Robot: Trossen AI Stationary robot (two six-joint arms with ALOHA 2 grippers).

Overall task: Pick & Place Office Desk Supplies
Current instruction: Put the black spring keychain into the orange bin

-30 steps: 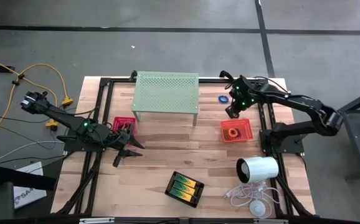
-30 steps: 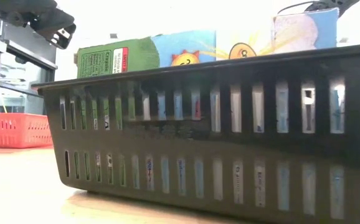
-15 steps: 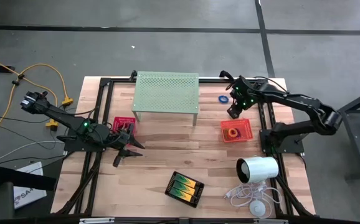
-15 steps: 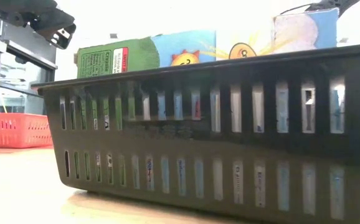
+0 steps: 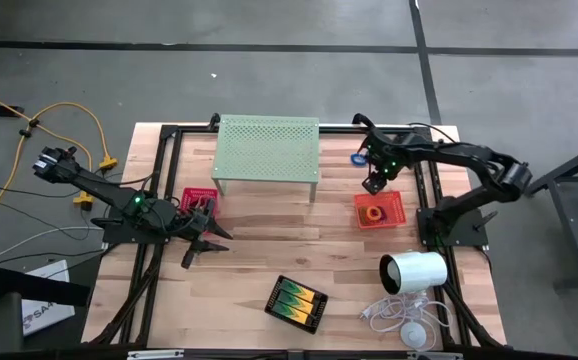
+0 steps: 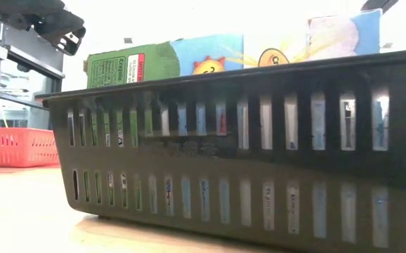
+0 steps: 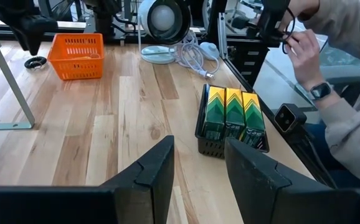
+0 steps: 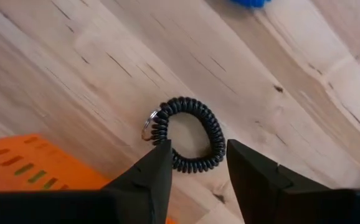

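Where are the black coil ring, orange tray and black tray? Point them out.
black coil ring [image 8: 189,134]: right wrist view, coil's upper arc.
orange tray [image 5: 391,210]: high view, mesh floor.
black tray [image 7: 212,146]: left wrist view, near wall.

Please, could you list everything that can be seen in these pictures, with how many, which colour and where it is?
Table: one, light wood, under everything.
Perforated stand: one, pale green, far middle of the table.
Orange tray: one, right side, holding a small item.
Red tray: one, left side, beside the left gripper.
Black tray: one, near edge, holding green-and-yellow boxes.
Black coil ring: one, on the wood beside the orange tray.
Blue ring: one, far right of the stand.
White cylinder: one, right near side, with a white cable.
Person: one, grey sleeve, beyond the table.
Left gripper: open, resting at the left.
Right gripper: open, above the coil ring.
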